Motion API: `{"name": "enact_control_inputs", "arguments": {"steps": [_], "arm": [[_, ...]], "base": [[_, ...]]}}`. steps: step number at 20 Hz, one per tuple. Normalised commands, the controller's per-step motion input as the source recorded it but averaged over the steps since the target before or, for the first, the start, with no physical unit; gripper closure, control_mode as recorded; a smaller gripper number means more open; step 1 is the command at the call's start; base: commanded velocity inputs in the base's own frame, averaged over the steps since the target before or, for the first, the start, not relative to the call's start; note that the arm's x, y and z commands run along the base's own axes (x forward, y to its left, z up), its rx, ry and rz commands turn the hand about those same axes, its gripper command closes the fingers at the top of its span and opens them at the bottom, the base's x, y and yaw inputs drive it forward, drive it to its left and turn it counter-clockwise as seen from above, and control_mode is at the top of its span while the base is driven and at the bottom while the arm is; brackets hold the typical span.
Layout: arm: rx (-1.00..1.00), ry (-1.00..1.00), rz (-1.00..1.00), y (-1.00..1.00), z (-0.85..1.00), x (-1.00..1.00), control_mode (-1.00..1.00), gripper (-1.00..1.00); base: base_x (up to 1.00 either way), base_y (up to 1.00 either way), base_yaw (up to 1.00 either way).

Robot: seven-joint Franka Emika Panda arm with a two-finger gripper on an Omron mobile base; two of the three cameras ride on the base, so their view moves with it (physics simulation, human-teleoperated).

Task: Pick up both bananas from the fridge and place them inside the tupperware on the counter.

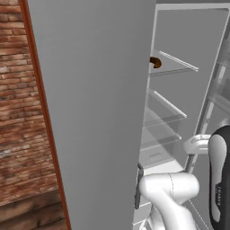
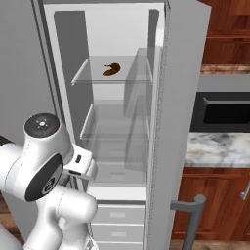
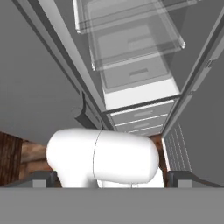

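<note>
Right fridge door stands wide, and a brown-patched banana (image 2: 111,69) lies on the upper glass shelf (image 2: 90,78), well above me. My fingers (image 3: 43,179) are spread fully apart, gripping nothing, pointing down toward the lower drawers (image 3: 135,118).

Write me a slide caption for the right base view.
Open fridge with one brown-spotted banana on its top glass shelf, the white robot arm low in front, microwave at right.
</note>
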Motion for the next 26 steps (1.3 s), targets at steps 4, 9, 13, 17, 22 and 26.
{"name": "enact_control_inputs", "arguments": {"steps": [4, 9, 13, 17, 22, 26], "arm": [[-0.19, 0.00, -0.05, -0.02, 0.53, 0.22, -1.00, -1.00], [-0.32, 0.00, -0.04, -0.09, 0.90, 0.29, -1.00, -1.00], [-0.19, 0.00, 0.00, -0.23, 0.78, 0.41, -1.00, -1.00], [0.00, 0.00, 0.01, -0.40, 0.45, 0.60, -1.00, -1.00], [0.00, 0.00, 0.06, -0.16, 0.32, 0.55, -1.00, -1.00], [-0.04, -0.11, 0.00, 0.03, 0.34, 0.43, -1.00, -1.00]], "base": [[0.00, 0.00, 0.00], [0.00, 0.00, 0.00], [0.00, 0.00, 0.00], [0.00, 0.00, 0.00], [0.00, 0.00, 0.00], [0.00, 0.00, 0.00]]}}
